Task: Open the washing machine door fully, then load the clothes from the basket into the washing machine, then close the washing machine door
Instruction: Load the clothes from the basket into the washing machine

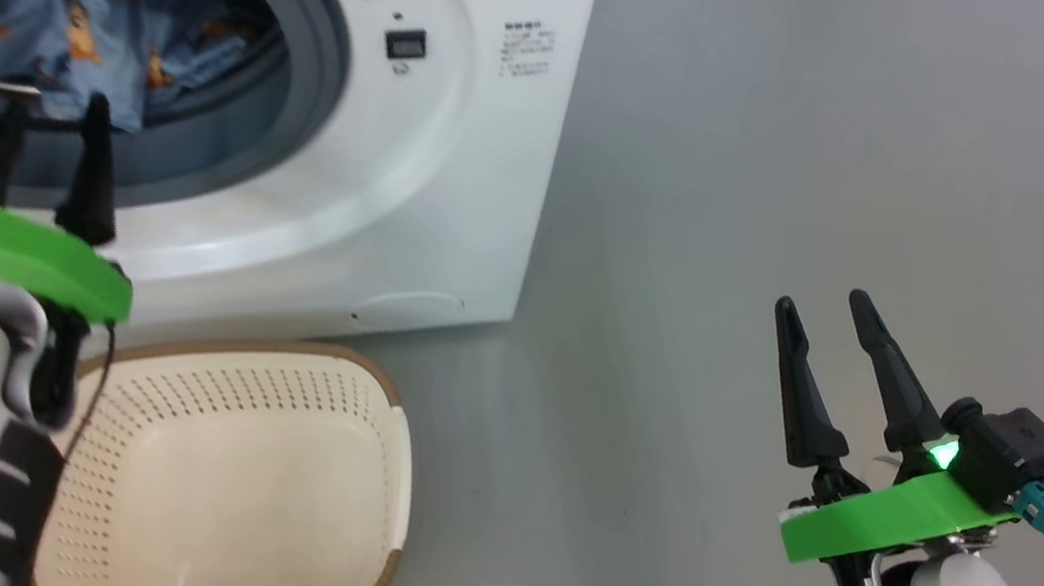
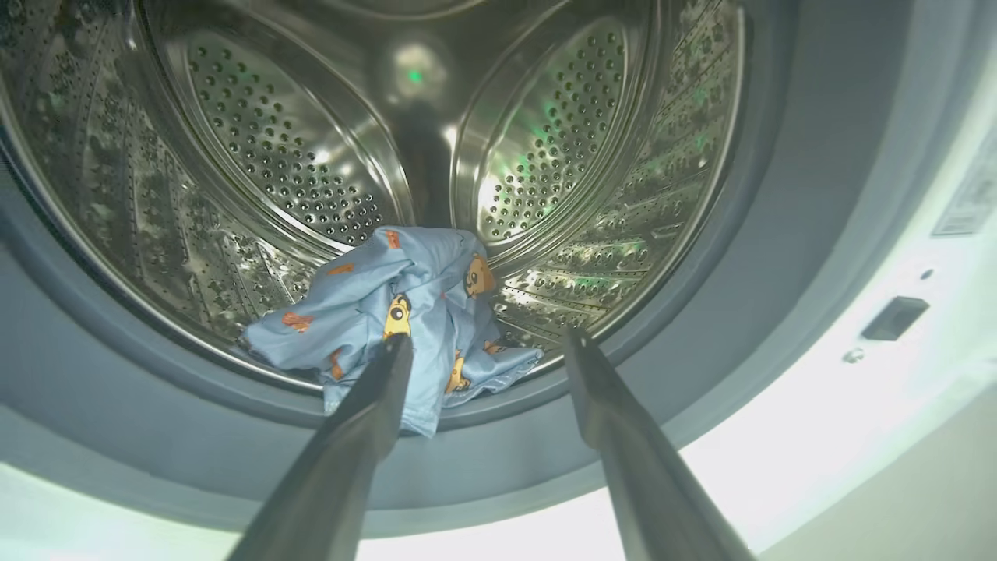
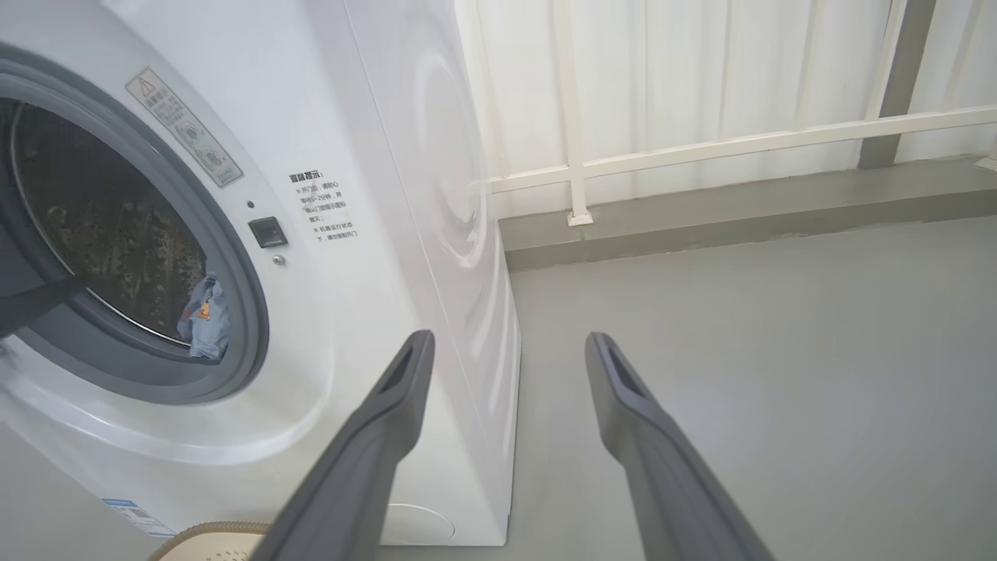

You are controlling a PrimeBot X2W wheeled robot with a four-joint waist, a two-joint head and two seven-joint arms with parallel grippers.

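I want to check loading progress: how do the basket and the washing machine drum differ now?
The basket shows nothing inside; the drum holds the blue clothes. The basket is cream plastic with a brown rim; the drum is shiny steel. The basket opens upward, the drum toward the front. Both are full of small holes.
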